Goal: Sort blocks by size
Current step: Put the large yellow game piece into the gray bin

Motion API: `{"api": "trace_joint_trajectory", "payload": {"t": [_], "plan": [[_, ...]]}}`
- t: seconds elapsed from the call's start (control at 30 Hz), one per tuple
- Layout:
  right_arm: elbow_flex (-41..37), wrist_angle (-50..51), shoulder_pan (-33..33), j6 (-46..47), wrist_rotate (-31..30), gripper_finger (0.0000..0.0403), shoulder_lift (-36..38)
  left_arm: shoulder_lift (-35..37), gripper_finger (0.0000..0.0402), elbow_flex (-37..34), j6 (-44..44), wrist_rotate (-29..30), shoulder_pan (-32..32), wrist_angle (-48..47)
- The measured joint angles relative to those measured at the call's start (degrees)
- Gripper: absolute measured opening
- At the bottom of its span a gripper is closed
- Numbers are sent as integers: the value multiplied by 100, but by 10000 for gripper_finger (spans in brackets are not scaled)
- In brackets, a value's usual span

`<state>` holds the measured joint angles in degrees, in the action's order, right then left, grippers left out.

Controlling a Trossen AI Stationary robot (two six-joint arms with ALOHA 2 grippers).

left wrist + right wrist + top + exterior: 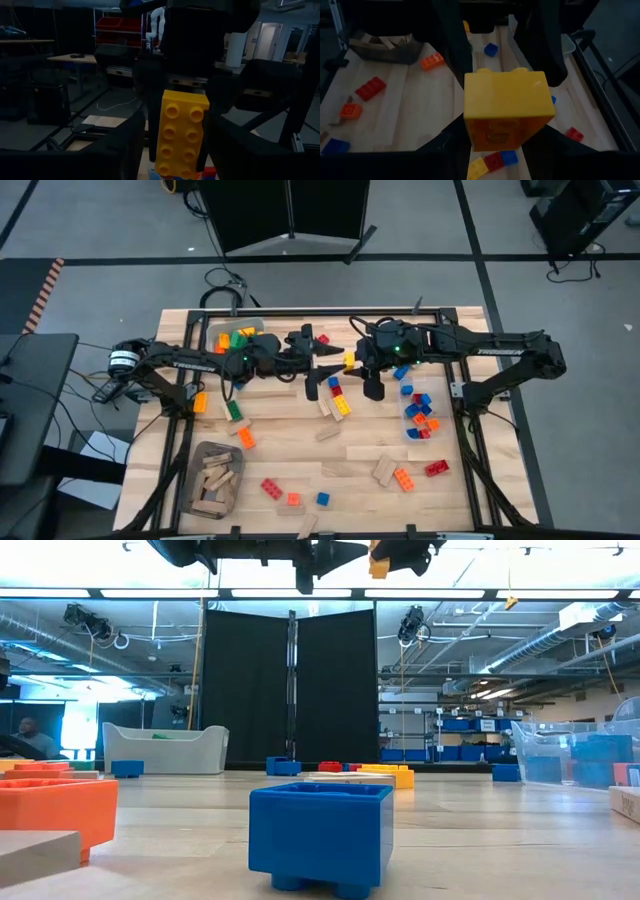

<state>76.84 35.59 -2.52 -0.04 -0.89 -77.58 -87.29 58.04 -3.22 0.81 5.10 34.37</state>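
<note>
Both arms are raised over the far middle of the worktop (300, 480), their hands meeting tip to tip.

Right hand (352, 361): closed on a yellow brick (507, 114), holding it in the air above the boards. In the right wrist view the brick fills the space between the two dark fingers (451, 42), its studs showing along its top edge.

Left hand (322, 352): its fingers stand on either side of the same yellow brick in the left wrist view. They are part open and do not press on it.

Where the other blocks lie:
- A light grey bin (235, 340) at the far left holds orange, yellow and green bricks.
- A clear bin (421, 415) at the right holds blue, red and orange bricks.
- A grey bin (213, 479) at the near left holds the tan wooden pieces (217, 475).
- Loose on the worktop: a yellow, red and blue cluster (337, 397) just below the hands, a green brick (233, 409) left of centre, red bricks (271, 488) near the front edge, and an orange brick (404, 479) with a wooden piece (384, 470) beside it.

In the low view a blue brick (320, 836) stands closest to the camera, an orange one (55, 812) to its left.
</note>
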Motion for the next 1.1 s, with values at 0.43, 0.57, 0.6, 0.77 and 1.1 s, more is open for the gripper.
{"api": "trace_joint_trajectory", "payload": {"t": [0.43,0.57,0.6,0.77,1.1], "plan": [[0,-10,-29,140,-109,150,0,-15,277,-2,-72,82,13,50],[0,-42,-34,138,-132,150,0,-15,278,-2,-240,75,13,53],[0,-41,-50,138,-174,150,0,-15,278,-2,-243,73,13,57],[2,-43,-158,138,-210,150,-4,-20,278,-2,-247,68,15,57],[24,-433,-183,62,5,150,-13,-39,278,-13,-243,-21,6,41]]}}
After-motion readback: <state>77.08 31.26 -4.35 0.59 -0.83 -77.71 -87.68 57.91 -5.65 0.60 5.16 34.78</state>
